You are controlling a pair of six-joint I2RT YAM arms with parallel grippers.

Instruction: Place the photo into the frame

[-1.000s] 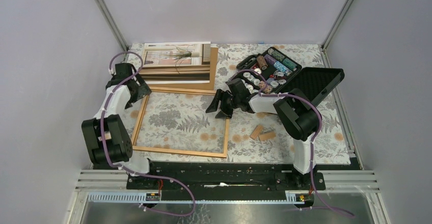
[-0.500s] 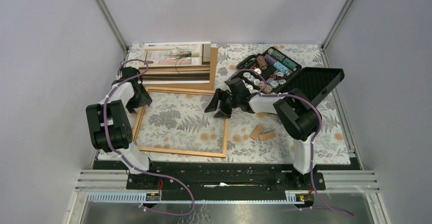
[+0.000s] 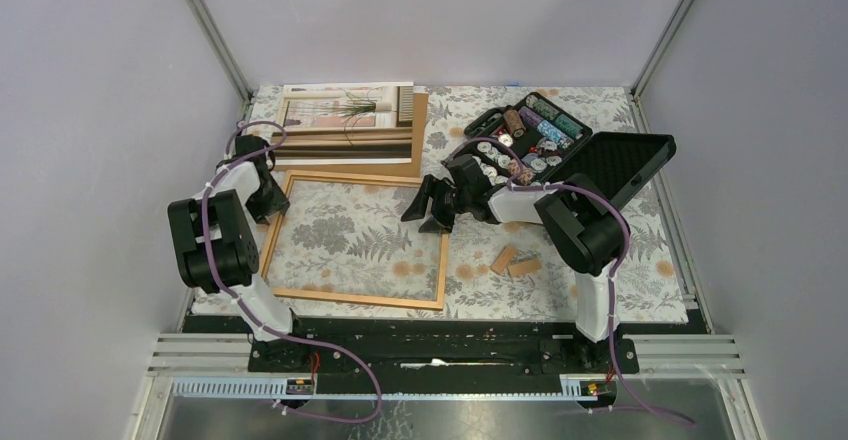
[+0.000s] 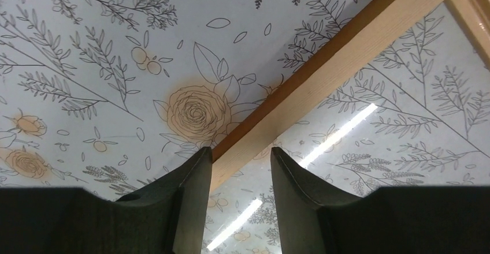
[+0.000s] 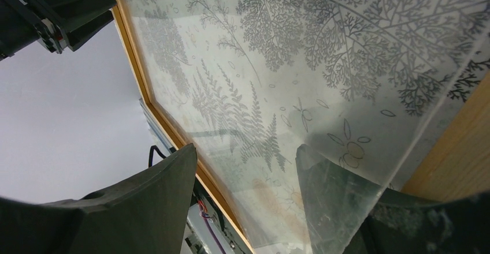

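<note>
Left gripper (image 3: pixel 268 202): fingers straddle the frame (image 3: pixel 355 298) at its left rail, tight beside it; grip unclear. Right gripper (image 3: pixel 424 210): fingers apart at right rail. Photo (image 3: pixel 345 125) lies face up on board (image 3: pixel 420 132) behind frame.

Open room over the frame (image 3: pixel 357 298) middle, photo (image 3: pixel 345 120) on board (image 3: pixel 421 132) at 12 o'clock, case (image 3: pixel 600 160) at 2, blocks (image 3: pixel 515 262) at 4, right gripper (image 3: pixel 425 205) at 1, left gripper (image 3: pixel 268 198) at 10.
</note>
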